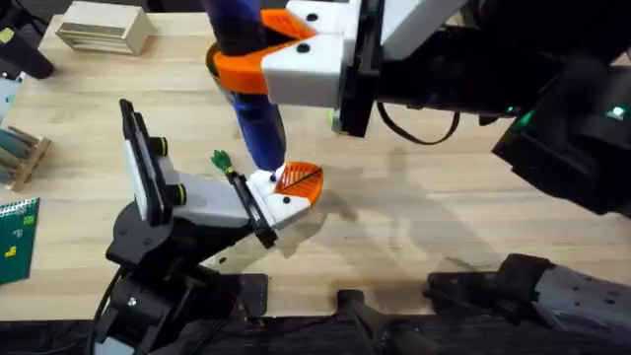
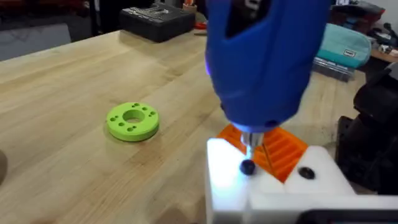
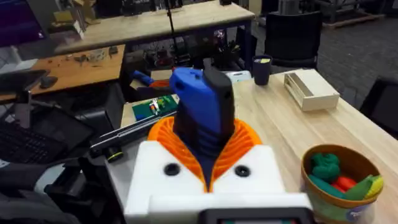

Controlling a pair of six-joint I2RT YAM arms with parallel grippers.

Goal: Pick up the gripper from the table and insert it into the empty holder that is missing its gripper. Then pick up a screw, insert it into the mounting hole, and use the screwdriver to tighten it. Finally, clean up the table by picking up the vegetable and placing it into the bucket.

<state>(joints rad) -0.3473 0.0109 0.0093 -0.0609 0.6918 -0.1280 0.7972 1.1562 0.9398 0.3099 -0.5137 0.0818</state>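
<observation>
Blue screwdriver [image 1: 254, 104] upright, bit down on holder [image 1: 278, 200], right jaws clamping it

A second wooden workbench [image 3: 155, 25] is standing behind, cluttered with small items; a dark chair [image 3: 292, 37] is sitting beside it; grey floor [image 3: 354, 56] is showing beyond.

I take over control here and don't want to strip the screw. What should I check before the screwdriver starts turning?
1. Screwdriver held between the right gripper's orange pads: ok.
2. Bit tip on the screw in the white holder: ok, it appears to touch.
3. Orange gripper seated in the holder: ok, it appears so.
4. Screwdriver square to the holder face: cannot tell.
5. Left arm holding the holder above the table: ok, it appears so; whether it is steady, cannot tell.
6. Bucket clear of the work: ok, off to the side.
</observation>
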